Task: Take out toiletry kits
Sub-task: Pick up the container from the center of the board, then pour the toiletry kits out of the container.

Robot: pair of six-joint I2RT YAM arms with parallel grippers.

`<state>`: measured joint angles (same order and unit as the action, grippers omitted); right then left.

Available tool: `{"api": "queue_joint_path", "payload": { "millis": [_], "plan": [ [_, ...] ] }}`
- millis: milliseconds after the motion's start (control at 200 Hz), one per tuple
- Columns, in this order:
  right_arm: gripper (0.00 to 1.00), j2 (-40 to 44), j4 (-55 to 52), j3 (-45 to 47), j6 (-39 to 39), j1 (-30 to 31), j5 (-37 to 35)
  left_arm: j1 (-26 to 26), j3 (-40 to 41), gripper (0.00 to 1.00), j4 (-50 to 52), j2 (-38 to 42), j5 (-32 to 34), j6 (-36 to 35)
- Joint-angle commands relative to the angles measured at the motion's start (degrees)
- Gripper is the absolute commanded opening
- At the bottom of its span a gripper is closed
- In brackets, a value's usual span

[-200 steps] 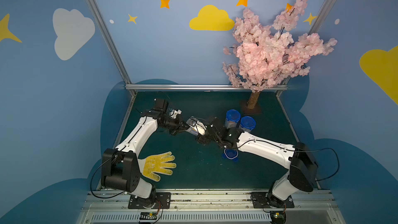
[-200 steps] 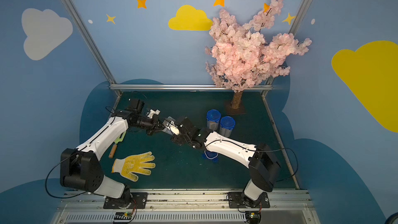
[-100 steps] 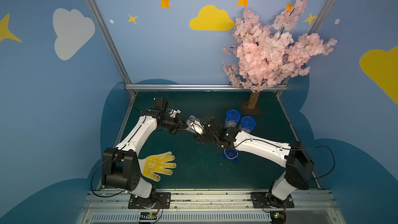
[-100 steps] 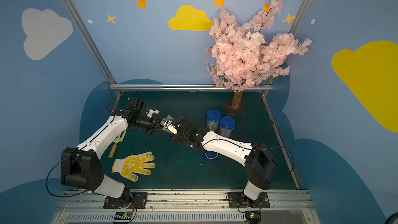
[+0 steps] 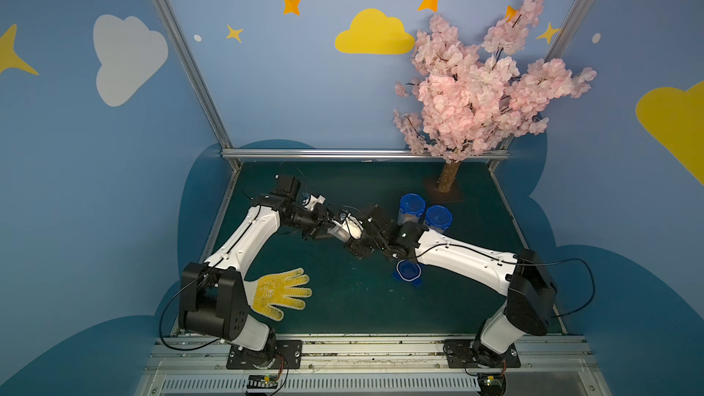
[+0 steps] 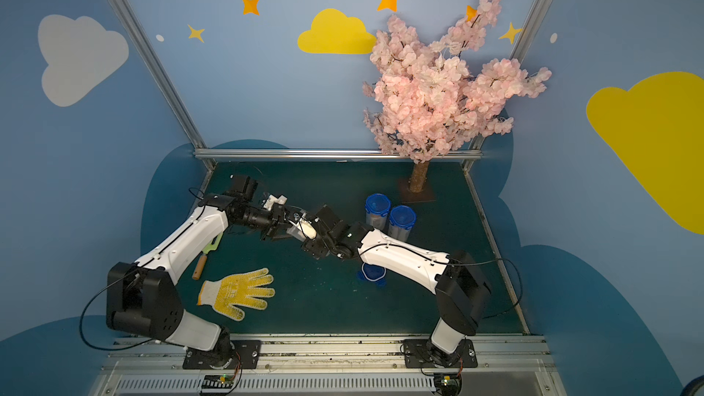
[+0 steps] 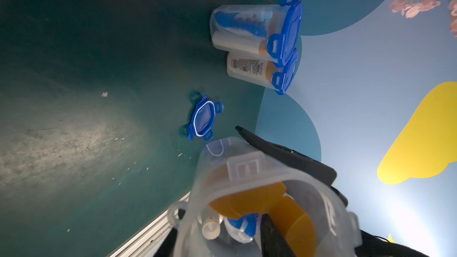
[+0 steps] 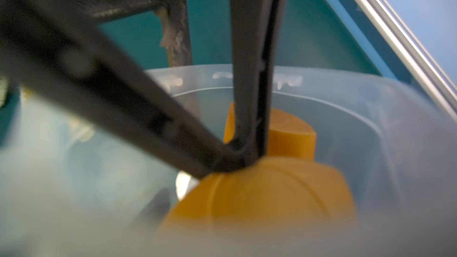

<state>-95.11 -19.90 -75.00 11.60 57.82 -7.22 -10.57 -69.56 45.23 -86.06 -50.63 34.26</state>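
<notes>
**Q:** Where does the kit sit, and who holds what?

**A:** Centre of both top views: the open clear plastic jar (image 5: 344, 229) (image 6: 303, 230), held clear of the green table (image 5: 343, 299) and tilted between my two arms. My left jaws clasp it from outside, I judge; one dark finger (image 7: 291, 159) lies along its wall. Inside are white bottles with yellow caps (image 7: 244, 201), a blue-and-white toothbrush (image 7: 243, 224) and a thin white tube (image 7: 210, 228). My right jaws reach into the mouth, tips at a cap (image 8: 272, 194). Whether they are gripping or loose, I cannot tell.

**Q:** How will the pieces handle?

**A:** Light, stiff, smooth and round, so apt to slip or twist. I would pinch a bottle across its cap, the part nearest the mouth. The tube is probably soft, and the brush is thin. Upper right of centre stand two shut blue-lidded jars (image 5: 411, 207) (image 5: 438, 219). The loose blue four-tabbed lid (image 5: 407, 270) lies below them.
</notes>
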Motion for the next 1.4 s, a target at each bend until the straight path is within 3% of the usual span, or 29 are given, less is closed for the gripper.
{"api": "queue_joint_path", "payload": {
  "millis": [0,165,511,676,991,1392],
  "plan": [
    [0.29,-1.44,-15.39,-0.28,-4.86,-1.52,2.83,0.82,-0.52,0.47,1.43,5.19,-2.96,-2.84],
    [0.28,-2.04,-21.14,-0.76,-7.54,-2.57,5.72,3.66,0.84,0.48,3.10,6.54,2.88,-4.07],
    [0.26,-9.06,-23.81,-0.55,-8.39,-4.99,9.41,9.74,4.08,0.67,0.65,10.73,8.23,-3.07],
    [0.27,-11.23,-24.67,-2.16,-8.67,-5.91,11.50,10.81,4.03,0.69,0.39,11.18,9.38,-3.07],
    [0.35,-19.50,-35.58,-14.46,-9.84,-6.94,11.82,11.06,5.32,0.69,0.12,12.52,11.42,-3.32],
    [0.19,-31.59,-57.50,-36.67,-8.79,-7.20,10.68,11.07,6.08,0.69,0.14,13.33,12.72,-3.76]
  ]
}}
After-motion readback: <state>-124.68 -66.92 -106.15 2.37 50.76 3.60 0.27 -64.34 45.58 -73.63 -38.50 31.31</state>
